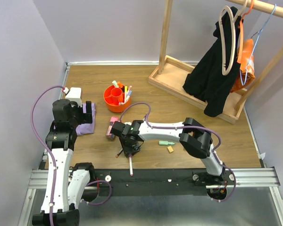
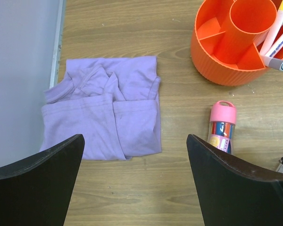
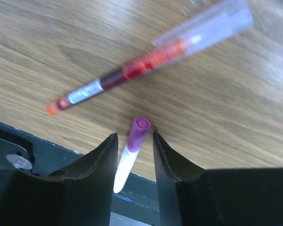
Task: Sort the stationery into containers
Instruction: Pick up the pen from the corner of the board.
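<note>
The orange tub (image 1: 114, 100) stands at the table's middle back with several markers (image 1: 127, 93) in it; it also shows in the left wrist view (image 2: 226, 70). A pink-capped clear tube (image 1: 112, 126) lies in front of it, seen too in the left wrist view (image 2: 221, 127). My right gripper (image 3: 135, 139) is low over the table's near edge, its jaws narrowly open astride the purple cap of a white marker (image 3: 132, 153) that lies flat. An orange-red pen (image 3: 127, 70) lies just beyond. A green marker (image 1: 166, 142) and a tan eraser (image 1: 170, 149) lie to the right. My left gripper (image 2: 134, 141) is wide open and empty.
A folded purple cloth (image 2: 104, 108) lies at the left. The wooden rack base (image 1: 179, 80) stands at the back right with a black garment (image 1: 210, 80) hanging over it. The black rail (image 1: 155, 176) runs along the near edge.
</note>
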Tool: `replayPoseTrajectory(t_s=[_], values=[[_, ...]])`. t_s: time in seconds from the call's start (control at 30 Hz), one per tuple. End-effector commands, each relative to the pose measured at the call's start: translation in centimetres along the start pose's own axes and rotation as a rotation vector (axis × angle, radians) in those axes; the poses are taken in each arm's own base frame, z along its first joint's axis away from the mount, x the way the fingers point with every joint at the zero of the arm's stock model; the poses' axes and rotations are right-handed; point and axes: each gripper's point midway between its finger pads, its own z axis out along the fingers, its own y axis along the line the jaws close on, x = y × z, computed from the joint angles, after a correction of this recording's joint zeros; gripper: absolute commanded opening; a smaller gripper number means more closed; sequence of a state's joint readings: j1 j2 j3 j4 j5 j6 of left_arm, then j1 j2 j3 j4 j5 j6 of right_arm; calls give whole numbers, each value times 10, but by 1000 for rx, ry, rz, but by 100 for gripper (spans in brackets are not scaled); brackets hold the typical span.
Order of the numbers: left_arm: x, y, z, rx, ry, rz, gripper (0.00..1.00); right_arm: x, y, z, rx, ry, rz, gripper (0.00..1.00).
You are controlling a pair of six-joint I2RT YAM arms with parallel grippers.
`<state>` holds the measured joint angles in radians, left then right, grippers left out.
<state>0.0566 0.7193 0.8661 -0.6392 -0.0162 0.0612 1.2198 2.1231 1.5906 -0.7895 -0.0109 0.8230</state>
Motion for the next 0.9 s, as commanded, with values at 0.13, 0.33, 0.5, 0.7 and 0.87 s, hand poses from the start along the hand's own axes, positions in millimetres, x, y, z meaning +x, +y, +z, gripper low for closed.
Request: replayPoseTrajectory(t_s=[0.13, 0.33, 0.5, 0.7, 0.87], values=[[7, -3, -11, 1, 11, -55, 99, 18, -24, 43, 99, 44, -28, 23], [-4, -4, -25, 6, -25, -77, 98, -32, 3, 15, 54, -127, -138, 1], [-27, -8, -48, 51, -84, -35, 98, -79, 9, -74, 24, -371, -227, 1], [-59, -32, -51, 200, -140, -27, 98, -133, -17, -172, 24, -605, -220, 1], [-72, -56, -31, 338, -200, -26, 98, -196, -27, -232, -72, -978, -210, 1]])
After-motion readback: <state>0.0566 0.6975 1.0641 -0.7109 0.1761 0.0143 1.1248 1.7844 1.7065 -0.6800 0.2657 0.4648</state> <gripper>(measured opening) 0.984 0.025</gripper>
